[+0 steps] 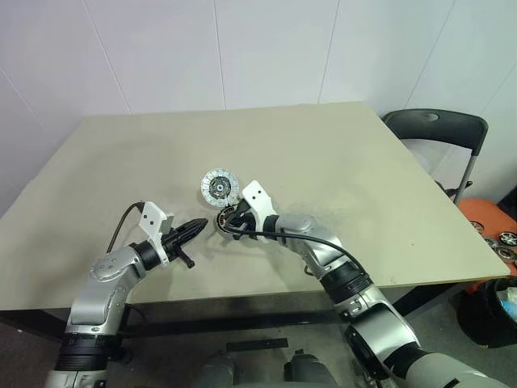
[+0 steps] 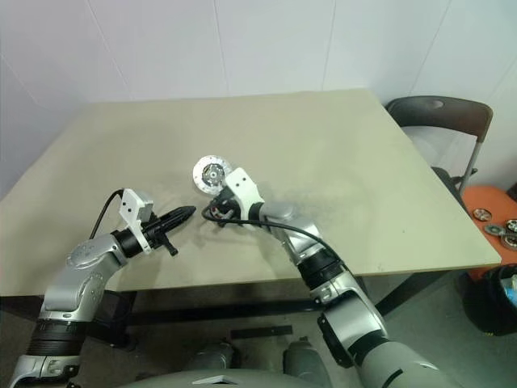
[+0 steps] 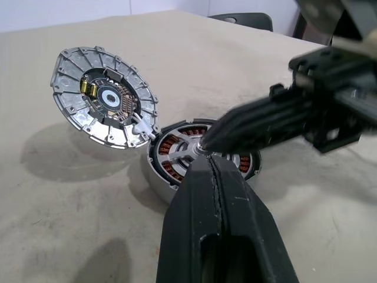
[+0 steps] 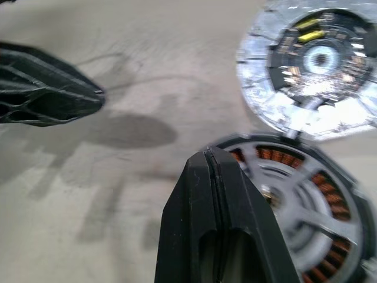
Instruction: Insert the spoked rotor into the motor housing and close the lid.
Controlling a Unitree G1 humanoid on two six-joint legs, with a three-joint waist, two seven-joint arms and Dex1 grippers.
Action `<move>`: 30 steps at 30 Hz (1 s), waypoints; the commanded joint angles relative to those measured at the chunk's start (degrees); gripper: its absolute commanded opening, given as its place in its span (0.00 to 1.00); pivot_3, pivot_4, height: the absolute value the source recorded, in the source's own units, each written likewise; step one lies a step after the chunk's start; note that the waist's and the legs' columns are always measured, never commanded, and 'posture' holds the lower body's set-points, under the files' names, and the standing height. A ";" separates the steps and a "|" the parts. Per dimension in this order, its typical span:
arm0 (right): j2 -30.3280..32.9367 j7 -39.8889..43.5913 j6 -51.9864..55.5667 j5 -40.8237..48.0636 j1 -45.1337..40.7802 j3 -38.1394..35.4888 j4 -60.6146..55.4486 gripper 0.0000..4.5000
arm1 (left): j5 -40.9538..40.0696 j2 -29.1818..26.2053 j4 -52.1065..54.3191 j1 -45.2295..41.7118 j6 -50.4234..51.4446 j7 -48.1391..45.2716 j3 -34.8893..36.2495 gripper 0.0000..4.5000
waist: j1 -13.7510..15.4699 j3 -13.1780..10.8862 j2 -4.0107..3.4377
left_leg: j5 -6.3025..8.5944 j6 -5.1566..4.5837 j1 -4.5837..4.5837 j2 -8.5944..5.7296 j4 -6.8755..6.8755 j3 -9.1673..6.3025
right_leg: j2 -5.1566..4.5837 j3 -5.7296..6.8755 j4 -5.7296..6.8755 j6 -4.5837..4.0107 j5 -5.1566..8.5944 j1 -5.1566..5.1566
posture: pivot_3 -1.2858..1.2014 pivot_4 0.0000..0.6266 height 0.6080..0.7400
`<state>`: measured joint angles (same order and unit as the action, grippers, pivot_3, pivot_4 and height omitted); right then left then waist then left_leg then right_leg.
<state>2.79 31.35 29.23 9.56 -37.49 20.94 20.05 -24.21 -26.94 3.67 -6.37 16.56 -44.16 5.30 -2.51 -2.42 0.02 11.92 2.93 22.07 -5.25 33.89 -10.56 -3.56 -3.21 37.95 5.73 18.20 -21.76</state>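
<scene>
On the beige table (image 1: 339, 178), near its front edge, stands the motor housing (image 3: 203, 154), and I place all other things relative to it. The spoked rotor (image 4: 294, 194) already sits inside the housing, its silvery spokes lying over the ring of copper windings. The lid (image 3: 103, 97) stands open, tilted up at the far-left side of the housing and joined to its rim by what looks like a small hinge.

The right gripper (image 3: 203, 143) hangs directly over the housing, its two fingers pressed together with nothing between them, and the tip is at the hub of the rotor; whether it really touches, I cannot tell. The left gripper (image 1: 200, 224) waits just beside the housing on the left, also pressed together and empty, pointing toward it.

In my judgement the inserting step is almost done, perhaps with a last seating push. The next move calls for taking the right gripper away from the hub and then folding the lid down over the housing, carefully so the housing does not slide.
</scene>
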 commanded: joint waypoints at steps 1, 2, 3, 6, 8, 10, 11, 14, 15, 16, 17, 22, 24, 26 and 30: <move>-0.62 0.62 -2.01 -1.42 -0.31 -0.20 -1.08 0.00 | 0.18 -0.44 3.31 0.06 -0.59 1.14 1.07 0.00 | 0.02 0.00 0.00 | 0.00 0.00 0.01 0.00 0.00 0.00 | 0.00 0.00 0.00 0.00 0.00 0.00 | 0.52 0.00 1.00; -0.58 0.87 -2.09 -1.70 -0.25 -0.19 -1.02 0.00 | 0.15 -0.49 3.52 0.15 -0.49 1.32 1.05 0.00 | 0.05 0.00 0.00 | 0.00 0.00 0.01 -0.01 0.00 0.01 | 0.00 0.00 0.00 0.00 0.00 -0.01 | 0.52 0.00 1.00; -0.59 1.21 -2.17 -1.80 -0.23 -0.40 -0.90 0.00 | 0.12 -0.53 3.82 0.30 -0.34 1.53 1.03 0.00 | 0.07 0.00 0.00 | 0.00 0.00 0.01 -0.02 0.00 0.01 | 0.00 0.00 0.00 0.00 0.00 -0.01 | 0.52 0.00 1.00; -0.90 2.22 -1.73 -1.40 -0.54 -1.35 -0.47 0.00 | 0.13 -0.49 4.31 0.45 -0.12 2.01 0.95 0.00 | 0.05 0.00 0.00 | -0.01 0.01 0.00 -0.02 0.01 0.00 | 0.00 0.00 0.02 0.00 0.00 0.00 | 0.52 0.00 1.00; -1.31 2.78 -1.38 -0.60 -0.78 -2.28 -0.33 0.00 | 0.11 -0.44 4.38 0.41 -0.17 2.25 0.92 0.00 | 0.04 0.00 0.01 | -0.01 0.01 0.00 -0.01 0.01 0.00 | 0.00 0.00 0.03 0.00 0.00 -0.01 | 0.52 0.00 1.00; -2.29 2.60 -0.83 1.43 -1.55 -5.13 -0.14 0.00 | -0.19 -0.37 4.56 0.59 -0.49 2.15 1.06 0.00 | 0.03 0.01 0.01 | -0.01 0.01 0.00 -0.01 0.01 0.00 | 0.00 0.00 0.05 0.00 0.00 -0.01 | 0.52 0.00 1.00; -2.57 2.39 -0.81 1.98 -2.13 -6.35 0.23 0.00 | -0.35 -0.39 4.59 0.74 -0.72 1.97 1.18 0.00 | 0.01 0.00 0.01 | -0.01 0.01 0.00 -0.01 0.01 0.00 | 0.00 0.00 0.05 0.00 0.00 -0.01 | 0.52 0.00 1.00; -1.80 1.95 -2.45 -0.26 -3.68 -6.60 3.26 0.00 | -0.06 -0.82 4.20 1.29 -2.04 1.15 1.44 0.00 | -0.01 0.00 0.01 | -0.01 0.02 -0.01 -0.01 0.02 0.00 | 0.01 0.00 0.06 0.00 -0.01 -0.01 | 0.52 0.00 1.00; -1.00 1.71 -4.45 -2.55 -4.04 -5.24 4.89 0.00 | 0.12 -0.90 3.96 1.32 -2.50 1.00 1.50 0.00 | 0.01 0.01 0.01 | -0.02 0.02 -0.01 -0.01 0.02 0.00 | 0.01 0.00 0.06 0.00 -0.01 -0.01 | 0.52 0.00 1.00; -0.36 1.41 -6.39 -4.60 -4.32 -4.00 6.41 0.00 | 0.26 -0.95 3.73 1.27 -2.85 0.92 1.54 0.00 | 0.01 0.01 0.01 | -0.01 0.02 -0.03 -0.02 0.02 0.01 | 0.02 0.00 0.05 0.00 -0.01 0.00 | 0.52 0.00 1.00; 0.17 0.79 -8.54 -6.72 -4.47 -2.80 7.76 0.00 | 0.36 -0.95 3.57 1.20 -3.10 0.92 1.55 0.00 | 0.07 0.01 0.01 | -0.02 0.02 -0.03 -0.01 0.01 0.01 | 0.02 0.00 0.05 0.00 0.00 0.01 | 0.52 0.00 1.00; 0.88 -1.32 -13.80 -12.50 -4.72 -0.30 11.84 0.00 | 0.80 -0.59 3.13 1.05 -4.03 1.28 1.21 0.00 | -0.10 0.03 0.03 | -0.02 0.03 -0.04 -0.02 0.00 0.04 | 0.02 -0.01 0.06 0.00 0.00 0.00 | 0.52 0.00 1.00; 0.69 -1.24 -14.55 -13.08 -4.60 -0.45 12.25 0.00 | 1.18 -0.23 2.83 1.21 -4.50 1.37 0.91 0.00 | -0.05 0.03 0.04 | -0.03 0.04 -0.05 0.00 0.01 0.03 | 0.02 -0.01 0.08 0.00 -0.01 0.01 | 0.52 0.00 1.00; 0.10 -1.31 -14.18 -12.44 -4.51 -1.73 12.18 0.00 | 1.46 0.01 2.41 1.26 -4.92 1.33 0.83 0.00 | -0.01 0.03 0.04 | -0.03 0.05 -0.09 0.00 0.01 0.02 | 0.04 -0.01 0.10 0.00 -0.01 0.05 | 0.52 0.00 1.00; -4.10 1.34 -8.65 -1.32 -5.21 -11.13 7.68 0.00 | 1.80 0.11 0.84 0.90 -6.01 0.99 0.88 0.00 | -0.02 0.02 0.03 | -0.03 0.05 -0.25 0.00 0.01 0.01 | 0.06 -0.01 0.10 -0.01 0.00 0.36 | 0.52 0.00 1.00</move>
<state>0.08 31.05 19.09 3.07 -40.92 13.50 32.15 -22.87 -26.75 4.34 -4.70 11.98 -42.98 5.48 -2.53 -2.40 0.05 11.89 2.97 21.80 -5.24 33.89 -10.57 -3.50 -3.21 38.05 5.72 18.20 -21.40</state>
